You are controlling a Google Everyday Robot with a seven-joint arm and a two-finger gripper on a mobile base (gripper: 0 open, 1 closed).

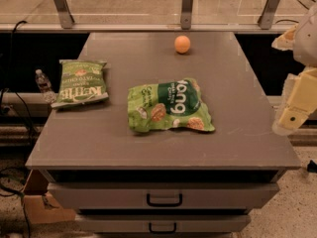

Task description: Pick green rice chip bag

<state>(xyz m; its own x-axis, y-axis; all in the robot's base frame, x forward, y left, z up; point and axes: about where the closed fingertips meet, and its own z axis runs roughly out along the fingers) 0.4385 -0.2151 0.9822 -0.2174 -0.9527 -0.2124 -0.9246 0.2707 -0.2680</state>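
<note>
The green rice chip bag [169, 106] lies flat in the middle of the grey table top [237, 133]. It is bright green with a dark green panel, big white lettering and pictured round tan crisps. My gripper [293, 114] hangs at the right edge of the camera view, beside the table's right side and well to the right of the bag, touching nothing.
A smaller paler green Kettle chip bag [80, 82] lies at the table's left edge. An orange [182, 44] sits at the back middle. A water bottle [44, 85] stands off the table to the left. Drawers [163, 198] are below the front edge.
</note>
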